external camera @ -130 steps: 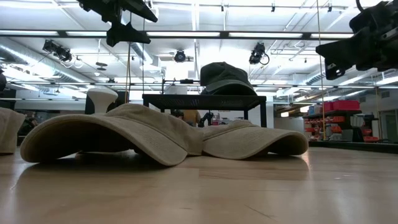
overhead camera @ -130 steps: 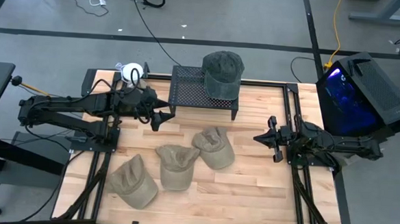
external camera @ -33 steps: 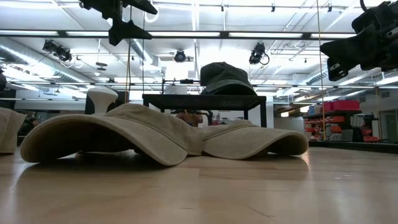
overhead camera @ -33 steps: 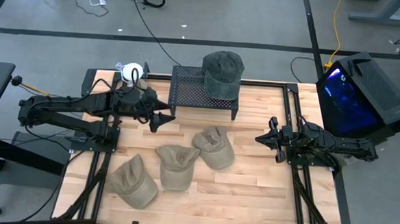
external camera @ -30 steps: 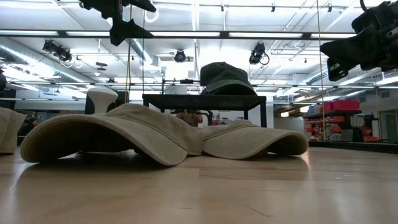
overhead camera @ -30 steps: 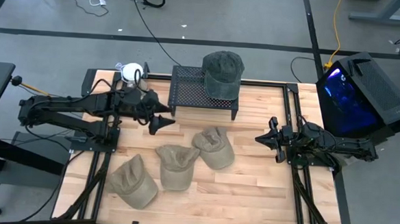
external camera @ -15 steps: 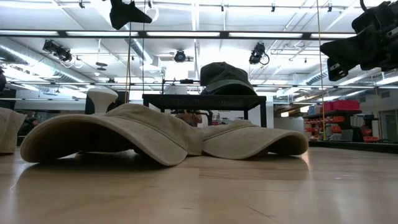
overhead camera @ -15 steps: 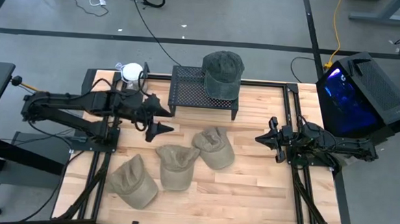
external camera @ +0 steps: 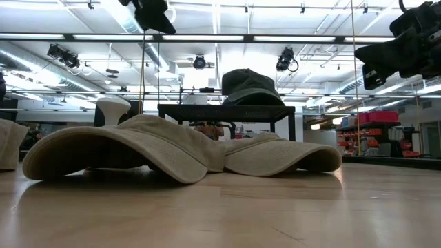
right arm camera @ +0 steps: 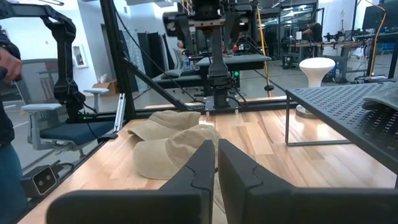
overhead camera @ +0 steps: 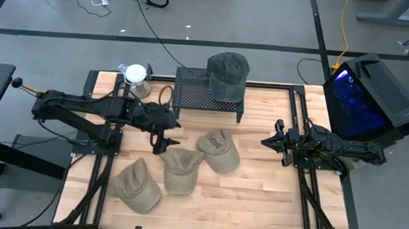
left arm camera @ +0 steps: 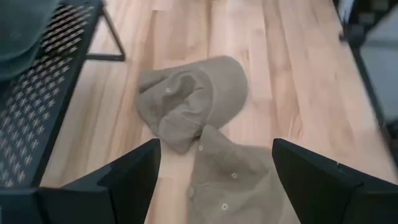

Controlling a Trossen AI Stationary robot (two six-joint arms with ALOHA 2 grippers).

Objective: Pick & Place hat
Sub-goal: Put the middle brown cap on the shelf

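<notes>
The left end effector (overhead camera: 160,143) has moved down from beside the black rack (overhead camera: 195,89) toward the middle tan hat (overhead camera: 180,169), near the frame's center. Its fingers are spread wide apart. The left wrist view shows two tan hats (left arm camera: 189,106) right below them. The right end effector (overhead camera: 272,142) waits at the right, fingers together. A dark hat (overhead camera: 227,73) sits on the rack.

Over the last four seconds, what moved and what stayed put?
The left gripper swung from beside the black rack toward the middle tan hat, fingers open, holding nothing. The right gripper, the three tan hats and the dark hat on the rack stayed put.
</notes>
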